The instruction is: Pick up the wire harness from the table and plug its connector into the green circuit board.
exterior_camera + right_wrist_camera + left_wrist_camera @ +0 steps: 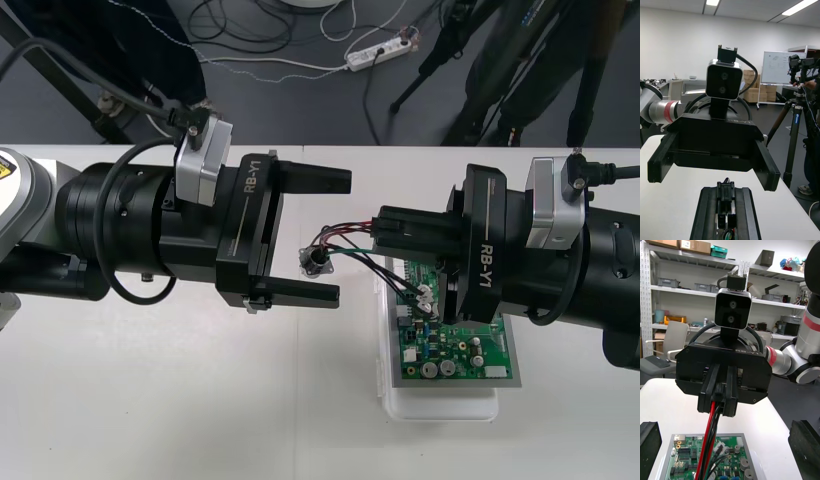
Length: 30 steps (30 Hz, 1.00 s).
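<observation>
Dangling harness [320, 260] in right pincer [383, 230]

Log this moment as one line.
right gripper: shut on plug, above circuit board | left gripper: open, opposite | socket: hanging between grippers

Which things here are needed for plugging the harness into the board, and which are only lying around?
For the job: wire harness, its plug gripped by the right gripper; green circuit board on its white base; left gripper, open, beside the harness.

Only lying around: white power strip and cables on the dark floor beyond the table.
</observation>
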Each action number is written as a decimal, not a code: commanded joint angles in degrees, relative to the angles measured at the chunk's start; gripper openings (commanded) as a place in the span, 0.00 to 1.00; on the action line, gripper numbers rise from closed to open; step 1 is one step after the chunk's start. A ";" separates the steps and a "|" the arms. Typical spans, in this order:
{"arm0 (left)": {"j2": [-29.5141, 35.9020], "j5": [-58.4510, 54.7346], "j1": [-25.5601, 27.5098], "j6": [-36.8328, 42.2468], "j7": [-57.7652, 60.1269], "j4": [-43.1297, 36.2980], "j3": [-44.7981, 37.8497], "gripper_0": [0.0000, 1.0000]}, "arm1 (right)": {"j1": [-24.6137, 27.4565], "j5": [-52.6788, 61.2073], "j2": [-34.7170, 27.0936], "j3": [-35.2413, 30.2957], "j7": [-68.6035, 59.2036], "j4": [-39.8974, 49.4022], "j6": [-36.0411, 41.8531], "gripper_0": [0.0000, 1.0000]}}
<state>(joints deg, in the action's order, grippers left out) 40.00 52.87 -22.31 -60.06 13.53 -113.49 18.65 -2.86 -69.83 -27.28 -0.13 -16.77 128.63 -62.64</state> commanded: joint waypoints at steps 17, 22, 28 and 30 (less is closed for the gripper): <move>-2.03 0.21 -4.67 4.60 -2.55 -1.82 3.85 1.00 | 0.49 -0.22 1.09 -1.19 2.97 2.15 0.50 0.00; -2.03 0.21 -4.76 4.96 -2.55 -1.82 4.29 1.00 | 0.49 -0.14 1.18 -1.19 2.97 2.24 0.50 0.00; -2.03 0.30 -4.93 5.04 -2.46 -1.82 4.37 1.00 | 0.49 -0.05 1.27 -1.11 2.97 2.15 0.50 0.00; -2.03 0.30 -5.02 5.04 -2.46 -1.91 4.37 1.00 | 0.49 -0.05 1.27 -1.19 2.97 2.15 0.50 0.00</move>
<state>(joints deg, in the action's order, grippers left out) 38.98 52.99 -24.66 -57.42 13.53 -113.49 22.25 -2.86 -69.84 -27.10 -0.13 -16.76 128.64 -62.64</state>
